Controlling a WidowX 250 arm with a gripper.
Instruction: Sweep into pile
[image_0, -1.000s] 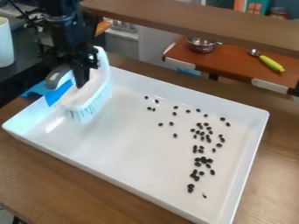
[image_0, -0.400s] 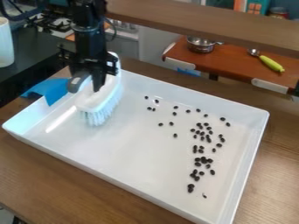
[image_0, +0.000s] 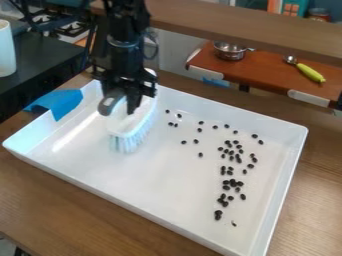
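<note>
Black beans (image_0: 233, 183) are lying scattered in the white tray (image_0: 133, 175). Beside them, I am gripping the scrub brush (image_0: 129, 124) in the claw (image_0: 123, 106). Excess height is risking missed beans; excess speed is risking flicking them wider.

A blk robot arm (image_0: 125, 45) is hanging over a wood-top table (image_0: 67, 200) in what is looking like a robotics lab w/ a kitchen setup. A stove (image_0: 69, 31) is standing upper L, nr a dk counter (image_0: 40, 60). A metal pot (image_0: 230, 51) & a yel-handled utensil (image_0: 310, 73) are resting on a red-brn board (image_0: 267, 75), & blue tape (image_0: 217, 82) is clinging to the white tray's edge.
</note>
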